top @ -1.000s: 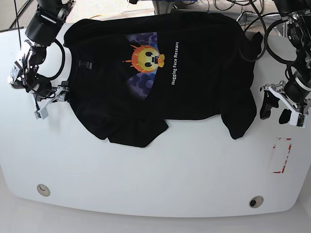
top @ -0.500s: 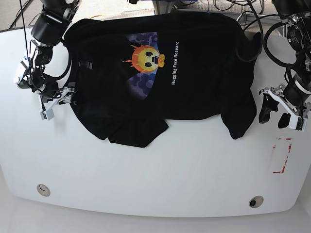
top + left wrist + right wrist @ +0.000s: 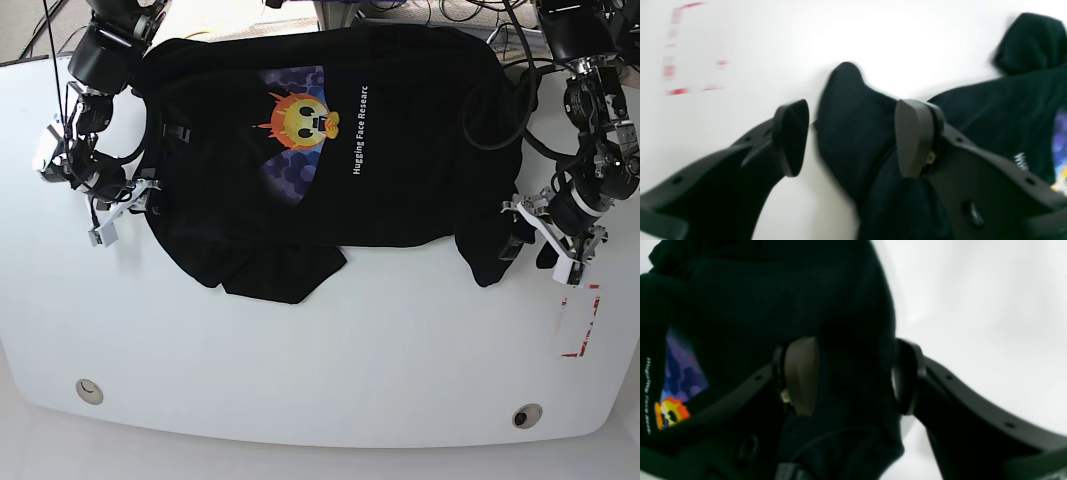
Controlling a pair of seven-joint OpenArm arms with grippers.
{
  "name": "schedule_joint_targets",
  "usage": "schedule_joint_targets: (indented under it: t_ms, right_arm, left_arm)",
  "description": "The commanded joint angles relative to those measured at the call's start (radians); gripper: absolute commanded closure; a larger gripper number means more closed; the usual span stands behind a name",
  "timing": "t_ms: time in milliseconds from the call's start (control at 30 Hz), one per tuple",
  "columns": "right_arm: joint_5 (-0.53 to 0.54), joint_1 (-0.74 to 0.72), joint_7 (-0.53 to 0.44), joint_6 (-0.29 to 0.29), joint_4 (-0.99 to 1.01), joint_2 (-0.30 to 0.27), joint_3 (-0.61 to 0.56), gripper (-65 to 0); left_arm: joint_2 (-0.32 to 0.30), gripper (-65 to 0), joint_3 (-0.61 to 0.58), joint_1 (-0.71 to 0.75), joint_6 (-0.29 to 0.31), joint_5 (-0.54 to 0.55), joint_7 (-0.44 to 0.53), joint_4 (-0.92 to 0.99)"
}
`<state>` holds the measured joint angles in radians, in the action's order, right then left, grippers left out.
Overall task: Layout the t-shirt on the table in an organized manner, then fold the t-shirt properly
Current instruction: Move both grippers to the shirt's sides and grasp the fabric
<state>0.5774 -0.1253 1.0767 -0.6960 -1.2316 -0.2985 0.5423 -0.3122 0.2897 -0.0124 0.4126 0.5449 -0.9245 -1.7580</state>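
The black t-shirt (image 3: 400,140) lies print-up across the far half of the white table (image 3: 300,360), its sun-face print near the middle. One sleeve (image 3: 495,245) hangs toward the front right, and a bunched part sits at the front left. My left gripper (image 3: 530,250) stands open at that sleeve. In the left wrist view the left gripper (image 3: 853,136) straddles the sleeve (image 3: 846,126). My right gripper (image 3: 130,210) is at the shirt's left edge. In the right wrist view the right gripper (image 3: 853,376) is open, with a fold of the t-shirt (image 3: 773,300) between its pads.
Red tape marks (image 3: 578,325) sit on the table just in front of the left gripper and show in the left wrist view as blurred red tape (image 3: 690,66). Two round holes (image 3: 89,391) (image 3: 527,415) lie near the front edge. Black cables (image 3: 520,60) loop at the back right.
The left gripper has moved left up to the sleeve. The right gripper has moved onto the shirt's left edge, and its jaws have narrowed.
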Motion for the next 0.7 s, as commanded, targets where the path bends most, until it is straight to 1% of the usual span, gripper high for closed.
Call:
schedule_joint_targets:
  t_ms: [0,33,133,167,267,300,467,600,667]
  right_arm:
    - [0.005,-0.014,-0.003,-0.002,-0.017,-0.018,-0.04,-31.2]
    - [0.005,-0.014,-0.003,-0.002,-0.017,-0.018,-0.052,-29.8]
    - [0.005,-0.014,-0.007,-0.002,-0.017,-0.018,-0.075,-20.3]
    - [0.005,-0.014,-0.007,-0.002,-0.017,-0.017,-0.077,-14.4]
    - [0.003,-0.014,-0.007,-0.002,-0.018,0.0,-0.08,-2.7]
    - [0.003,-0.014,-0.007,-0.002,-0.018,0.003,-0.08,-0.5]
    - [0.003,-0.014,-0.007,-0.002,-0.018,0.009,-0.08,-0.8]
    - [0.003,-0.012,-0.007,-0.002,-0.018,0.009,-0.08,-0.2]
    - [0.003,-0.012,-0.007,-0.002,-0.018,0.009,-0.08,-0.2]
  left_arm:
    - [0.008,-38.9,-0.03,-0.048,0.004,-0.013,0.028,0.03]
    - [0.011,-38.9,-0.042,-0.056,0.004,-0.018,0.028,0.04]
    - [0.012,-38.9,-0.088,-0.083,0.004,-0.024,0.028,0.073]
    - [0.012,-38.9,-0.113,-0.09,0.004,-0.022,0.028,0.082]
    - [0.014,-38.9,-0.159,-0.1,0.004,-0.024,0.028,0.099]
    - [0.014,-38.9,-0.169,-0.1,0.004,-0.024,0.028,0.103]
    - [0.015,-38.9,-0.189,-0.103,0.004,-0.024,0.028,0.146]
    - [0.038,-38.9,-0.189,-0.131,0.002,-0.026,0.028,0.201]
    - [0.038,-38.9,-0.189,-0.134,0.002,-0.026,0.028,0.22]
